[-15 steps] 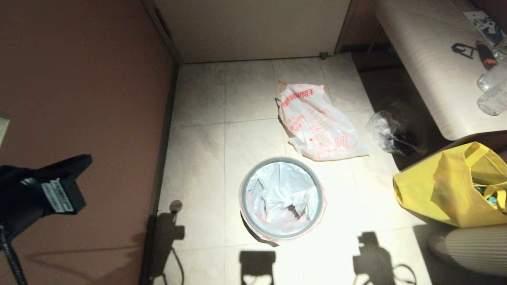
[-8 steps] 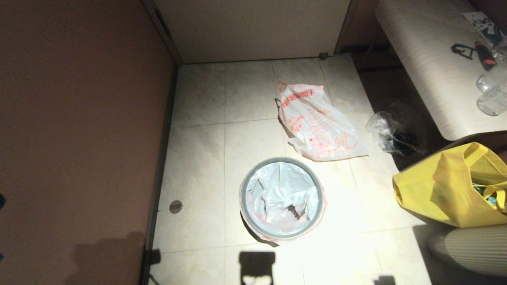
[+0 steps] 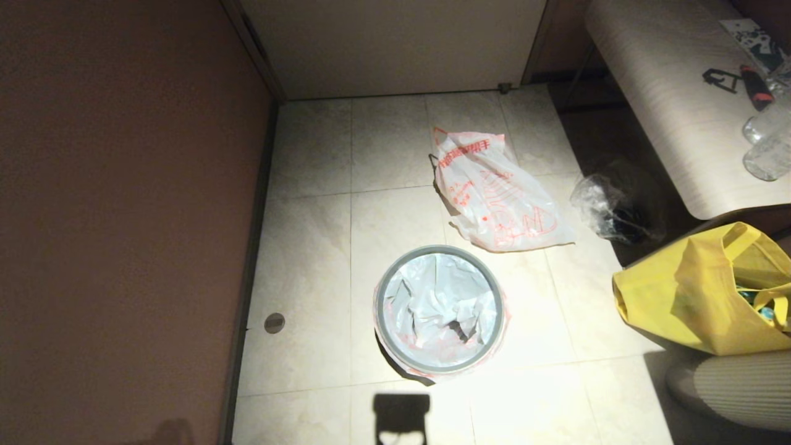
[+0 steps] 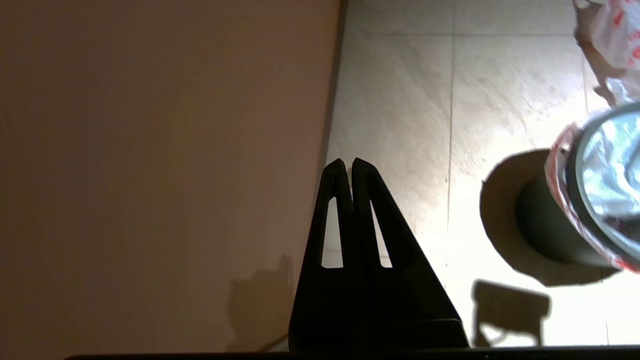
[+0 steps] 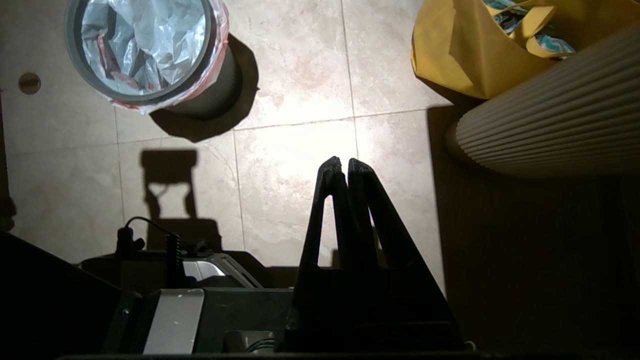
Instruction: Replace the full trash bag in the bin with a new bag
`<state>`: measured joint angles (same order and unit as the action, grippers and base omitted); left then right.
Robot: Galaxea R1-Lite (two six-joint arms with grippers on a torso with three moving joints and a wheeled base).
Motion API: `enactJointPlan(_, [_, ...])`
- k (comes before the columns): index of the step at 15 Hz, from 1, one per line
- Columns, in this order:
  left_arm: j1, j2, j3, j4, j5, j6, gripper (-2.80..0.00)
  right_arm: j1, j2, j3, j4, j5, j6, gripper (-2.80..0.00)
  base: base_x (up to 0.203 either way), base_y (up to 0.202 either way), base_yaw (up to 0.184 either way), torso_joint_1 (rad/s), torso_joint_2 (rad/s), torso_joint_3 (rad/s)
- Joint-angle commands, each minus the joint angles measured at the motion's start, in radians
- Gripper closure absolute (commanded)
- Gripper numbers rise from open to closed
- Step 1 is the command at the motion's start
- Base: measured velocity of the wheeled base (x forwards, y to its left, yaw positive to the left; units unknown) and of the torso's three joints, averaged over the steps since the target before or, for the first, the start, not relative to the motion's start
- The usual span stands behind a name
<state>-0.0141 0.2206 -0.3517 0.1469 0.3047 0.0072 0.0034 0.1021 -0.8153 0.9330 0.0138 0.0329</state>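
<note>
**Swap looks complete, arms clear**

Left gripper (image 4: 348, 165) and right gripper (image 5: 339, 164) hang above the floor, fingers pinched together, empty. The new bag (image 3: 440, 303) lines the bin (image 3: 384, 279); the full trash bag (image 3: 494, 198) lies on the floor just behind it. Judged finished; next, only parking.

New bag (image 3: 440, 303) lines bin (image 3: 437, 368)

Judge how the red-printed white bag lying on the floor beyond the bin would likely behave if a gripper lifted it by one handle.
The full trash bag lies slumped and creased on the tiles, so it would probably sag and swing, not hold shape. Its thin glossy film looks slippery, so a pinch might slide. It bulges only slightly, suggesting light contents, though they are hidden.
</note>
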Motion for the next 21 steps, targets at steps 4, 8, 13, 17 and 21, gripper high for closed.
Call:
enactJointPlan(4, [0.008,-0.222,0.141,0.02,-0.131,-0.004,0.0,-0.002,-0.1,0.203,-0.111,0.005,-0.056,0.0,0.0,0.0,0.0,0.0,0.0,0.0])
enactJointPlan(8, [0.008,-0.222,0.243,-0.011,-0.304,-0.01,0.0,-0.002,-0.103,0.524,-0.624,0.042,-0.031,0.0,0.0,0.0,0.0,0.0,0.0,0.0])
enactJointPlan(13, [0.008,-0.222,0.346,-0.127,-0.317,0.061,0.0,-0.001,-0.104,0.778,-0.924,0.041,-0.066,0.0,0.0,0.0,0.0,0.0,0.0,0.0])
enactJointPlan(17, [0.008,-0.222,0.349,-0.136,-0.315,0.046,0.0,-0.001,-0.104,0.789,-0.934,0.022,0.082,0.0,0.0,0.0,0.0,0.0,0.0,0.0])
enactJointPlan(21, [0.008,-0.222,0.349,-0.136,-0.315,0.043,0.0,-0.002,-0.104,0.803,-0.948,-0.02,0.052,0.0,0.0,0.0,0.0,0.0,0.0,0.0])
